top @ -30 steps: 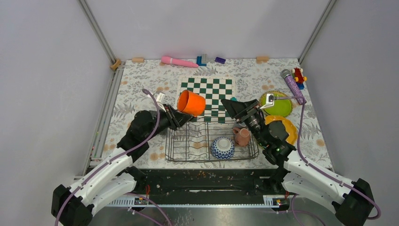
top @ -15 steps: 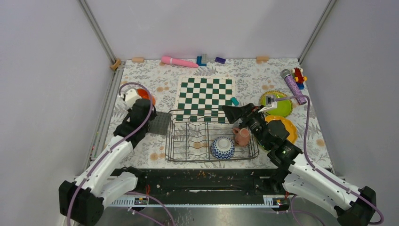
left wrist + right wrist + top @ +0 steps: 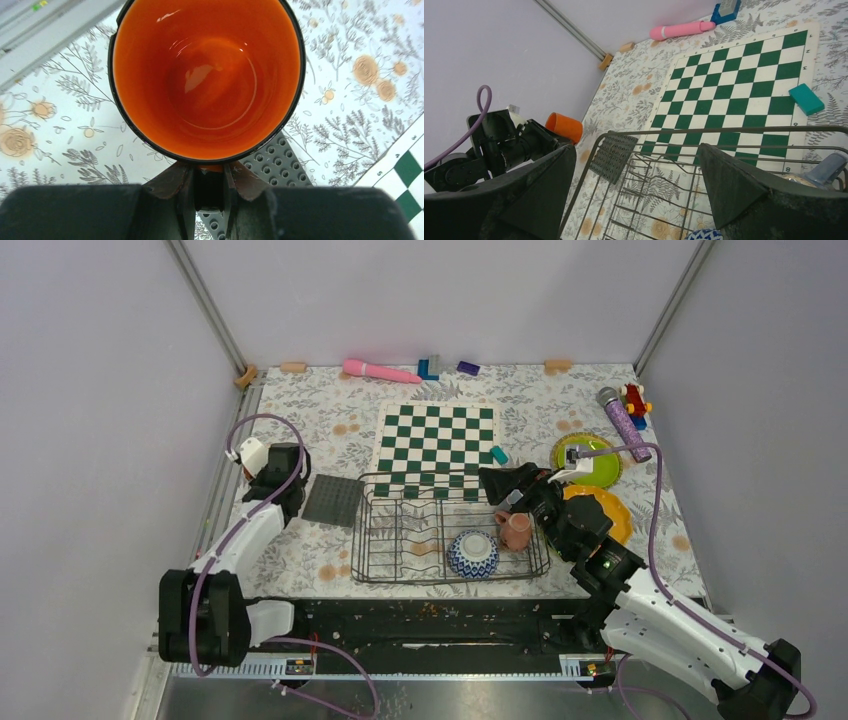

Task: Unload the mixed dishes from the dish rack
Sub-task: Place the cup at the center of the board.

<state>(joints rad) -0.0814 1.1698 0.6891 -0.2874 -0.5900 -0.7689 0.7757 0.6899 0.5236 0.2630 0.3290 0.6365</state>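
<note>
Nearest in the dish rack [image 3: 405,532], the blue-and-white patterned bowl [image 3: 472,552] sits by the front rim, right of centre, apparently foot-up. Just beyond it, at the rack's right end, is the pink mug [image 3: 515,530]. The right gripper [image 3: 636,148] hangs over the rack's far right part with its jaws spread wide and nothing between them. A small grey-blue shape at the edge of its wrist view may be the small grey cup [image 3: 828,169], but too little shows to be sure. On the table to the right of the rack lie the yellow-orange plate [image 3: 612,512] and, farther back, the lime green plate [image 3: 592,466]. Out by the table's left edge, the left gripper [image 3: 209,172] has narrowed its fingers onto the handle of the orange cup [image 3: 207,75], mouth toward the wrist camera, just beside the dark grey mat [image 3: 332,501]. Whether the cup's base touches the floral cloth I cannot tell. Behind the rack lies the chessboard [image 3: 435,443], with a teal block [image 3: 498,454] at its right edge.
</note>
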